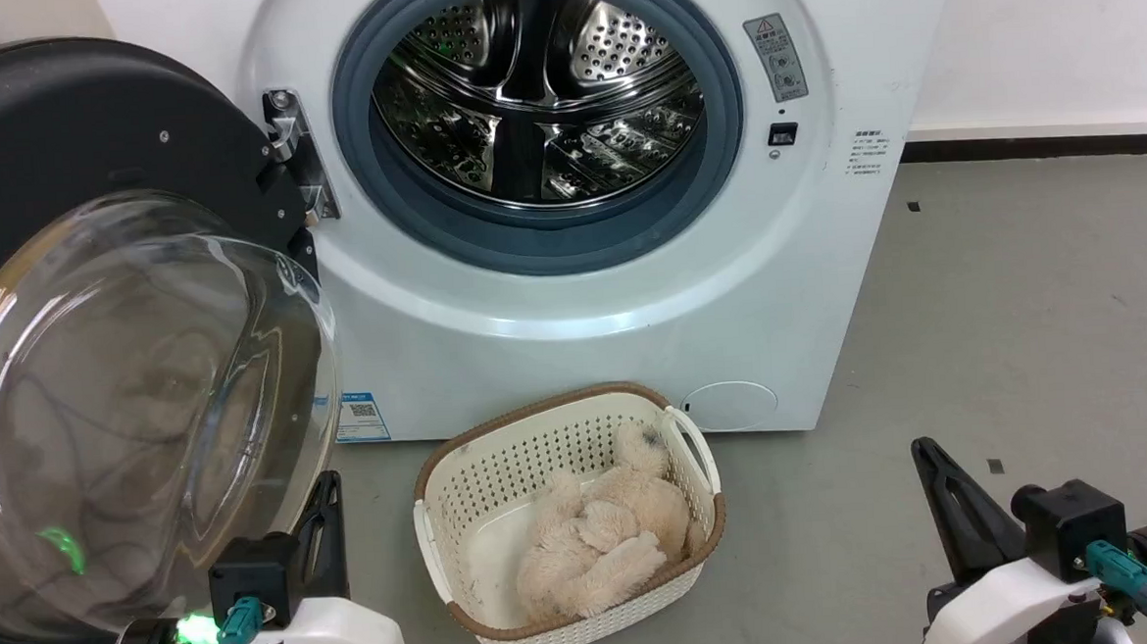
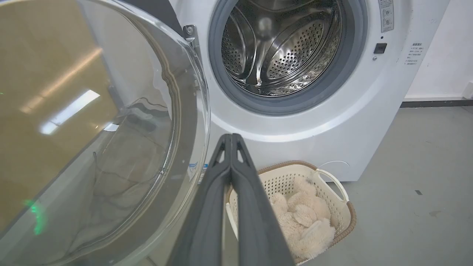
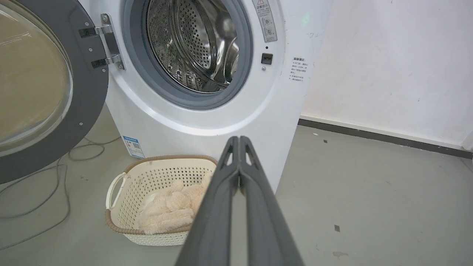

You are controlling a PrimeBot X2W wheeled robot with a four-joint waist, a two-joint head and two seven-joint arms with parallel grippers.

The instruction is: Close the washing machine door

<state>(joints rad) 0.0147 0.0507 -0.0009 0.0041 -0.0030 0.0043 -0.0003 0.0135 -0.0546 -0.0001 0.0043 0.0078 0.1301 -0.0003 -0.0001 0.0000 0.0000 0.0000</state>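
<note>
The washing machine (image 1: 631, 290) is a white, smooth-fronted front loader standing on a flat grey floor (image 1: 1026, 338). Its round mouth is uncovered, showing a shiny perforated steel drum (image 1: 537, 93) ringed by a matte grey rubber gasket (image 1: 550, 250).

The washing machine door (image 1: 82, 122) stands swung wide open at the machine's left side. It hangs from a bright metal hinge (image 1: 295, 150) at the left edge of the mouth. Its broad round rim is black, and a bulging clear glass bowl (image 1: 136, 404) swells from its centre.

A small blue label (image 1: 361, 417) sits at the machine's lower left corner. Just in front of the machine's base stands a cream perforated plastic laundry basket (image 1: 539, 404) with a brown woven-look rim, and a fluffy beige plush toy (image 1: 605, 541) lies in it. Thin cables (image 3: 55, 207) trail over the floor left of the machine, below the door.

The left gripper (image 2: 231, 138) is in front of the machine, close by the bowl's lower edge. Its two long dark fingers are pressed together on nothing, and contact with the glass cannot be told. The right gripper (image 3: 239, 139) is in front of the machine's right corner, its fingers likewise pressed together and empty.
</note>
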